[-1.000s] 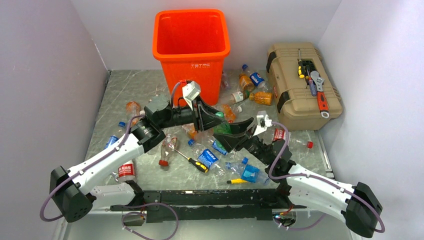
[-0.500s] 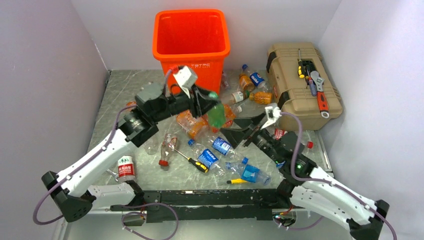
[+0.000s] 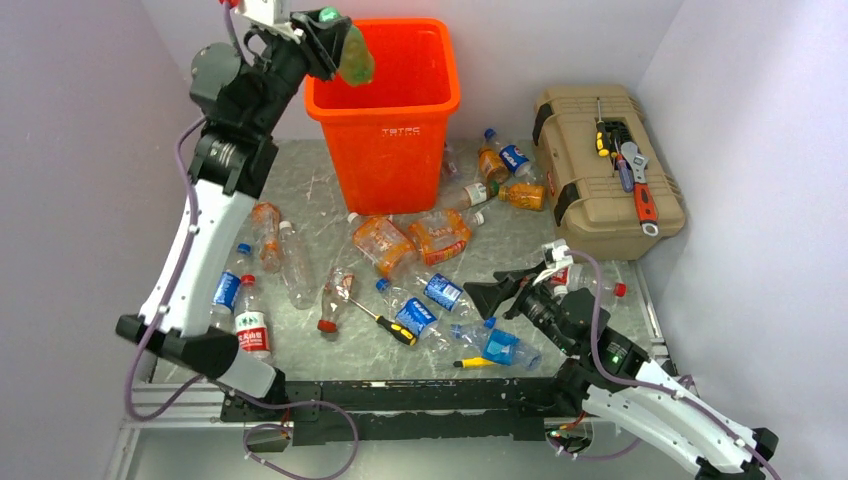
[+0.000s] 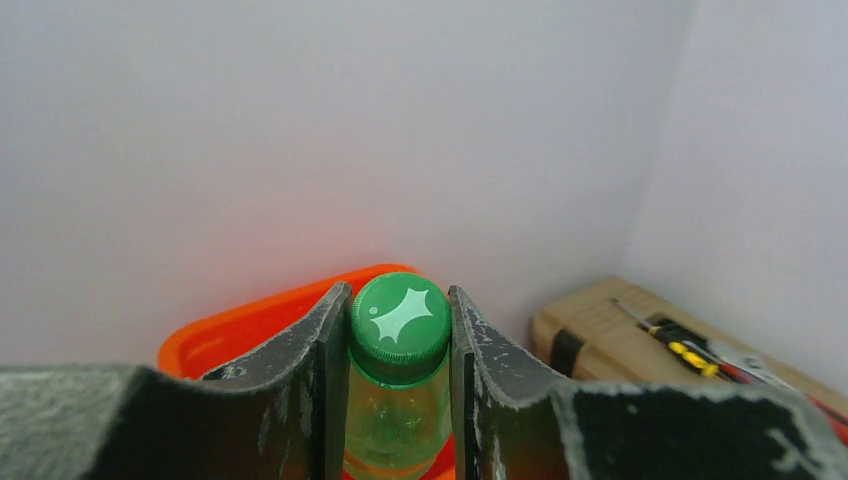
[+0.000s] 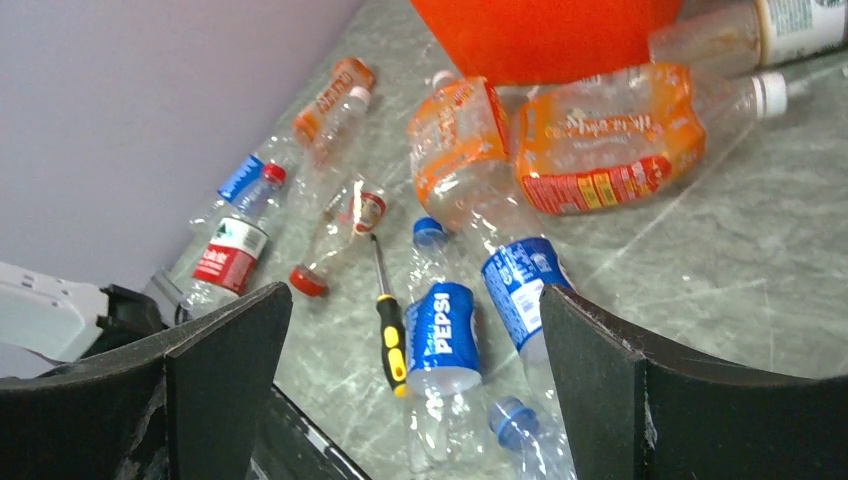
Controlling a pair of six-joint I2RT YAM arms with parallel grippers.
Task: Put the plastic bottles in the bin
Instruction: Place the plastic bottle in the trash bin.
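My left gripper (image 3: 330, 22) is raised over the left rim of the orange bin (image 3: 385, 120) and is shut on the neck of a green bottle (image 3: 352, 52) with a green cap (image 4: 398, 317). The bottle hangs over the bin's opening (image 4: 250, 330). My right gripper (image 3: 497, 297) is open and empty, low over the table's front right. Below it lie clear bottles with blue Pepsi labels (image 5: 442, 330). Two crushed orange bottles (image 3: 440, 235) lie in front of the bin. Several more bottles are scattered left (image 3: 252, 330) and right of the bin (image 3: 505, 165).
A tan toolbox (image 3: 605, 170) with a wrench and screwdrivers on its lid stands at the right. A yellow-handled screwdriver (image 3: 385, 322) lies among the bottles and shows in the right wrist view (image 5: 390, 335). Another lies near the front edge (image 3: 475, 362). Walls close in three sides.
My left arm has lifted the green bottle from in front of the bin up over the bin's left rim. My right arm has drawn back toward the front right and lowered.
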